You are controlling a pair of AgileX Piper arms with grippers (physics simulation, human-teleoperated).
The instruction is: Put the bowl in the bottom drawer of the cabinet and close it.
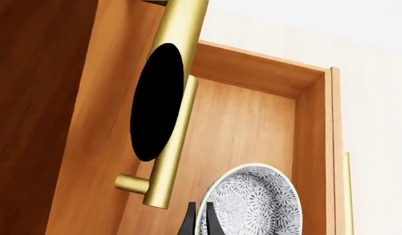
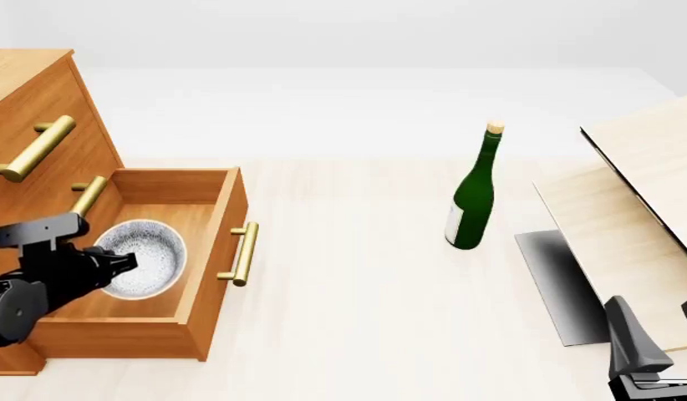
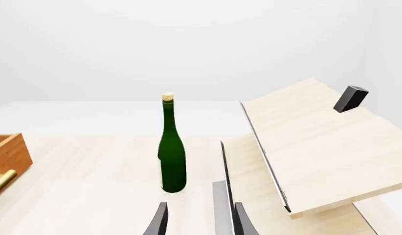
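Table (image 2: 366, 301): left end effector (image 1: 199, 218) seemingly pinches bowl (image 1: 253, 200) rim, wrist-only; right end effector (image 3: 199, 218) open, empty.

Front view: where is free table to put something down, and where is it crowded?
Free: table between the bottom drawer and the green bottle. Crowded: inside the drawer, with the bowl and left hand; right edge, pale boards.

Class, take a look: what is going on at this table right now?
The left gripper is at the rim of the bowl inside the bottom drawer of the cabinet, which is pulled open. Whether it grips the bowl is unclear. The right gripper is open, holding nothing, with a green bottle and pale boards ahead of it.
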